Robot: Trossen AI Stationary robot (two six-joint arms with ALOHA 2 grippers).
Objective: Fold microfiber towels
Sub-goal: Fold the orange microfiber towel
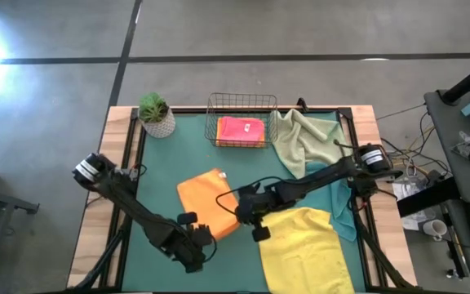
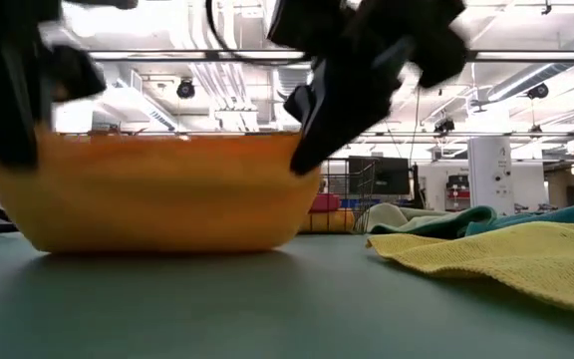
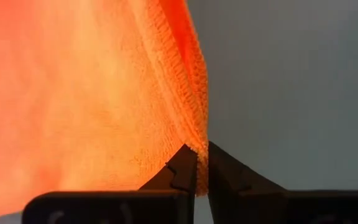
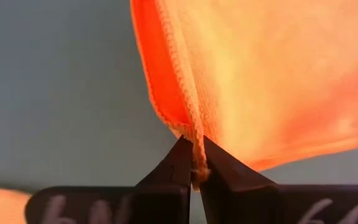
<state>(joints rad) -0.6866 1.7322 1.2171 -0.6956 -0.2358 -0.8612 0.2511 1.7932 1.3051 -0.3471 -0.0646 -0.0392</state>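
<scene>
No readable brand or writing was seen; only a small white tag (image 1: 223, 175) was visible at the far corner of the folded orange microfiber towel (image 1: 208, 202), text too small to read.

Left to right: the left gripper (image 1: 205, 238) was clamped shut on the orange towel's near left corner, hem pinched between the fingertips (image 3: 185, 167) in the left wrist view. The towel was spread mid-mat on the green table mat (image 1: 161, 175), sagging between both grippers in the low view. The right gripper (image 1: 246, 214) was closed on the towel's near right corner, edge nipped between its fingertips (image 4: 180, 163).

A small potted green plant in a white pot (image 1: 156, 113) was at the far left of the mat. A pink folded towel (image 1: 241, 130) was lying in the wire basket (image 1: 215, 104). A pale sage green crumpled towel (image 1: 304, 139) was just beside the basket. A yellow towel (image 1: 307, 249) was spread near right, partly over a teal towel (image 1: 345, 214).
</scene>
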